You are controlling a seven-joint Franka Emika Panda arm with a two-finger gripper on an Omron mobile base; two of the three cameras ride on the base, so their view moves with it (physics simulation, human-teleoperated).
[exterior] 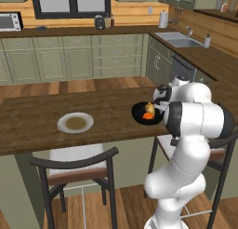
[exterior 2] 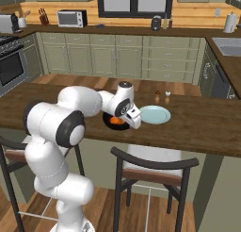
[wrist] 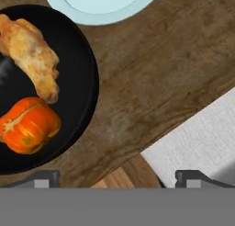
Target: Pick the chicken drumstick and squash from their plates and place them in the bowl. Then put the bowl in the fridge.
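Jaws spread wide over the tabletop [wrist: 151, 82], I should pinch the bowl [wrist: 85, 69] rim squarely, keeping drumstick [wrist: 34, 53] and squash [wrist: 28, 125] level.

Arm [exterior: 186, 144]: glossy white rounded segments, dark grey-black joint rings. Gripper [wrist: 117, 178]: two small dark grey fingertips.

golden-tan chicken drumstick [wrist: 34, 55], bright orange squash [wrist: 28, 125], glossy black bowl [wrist: 85, 59], pale blue plate [wrist: 103, 4].
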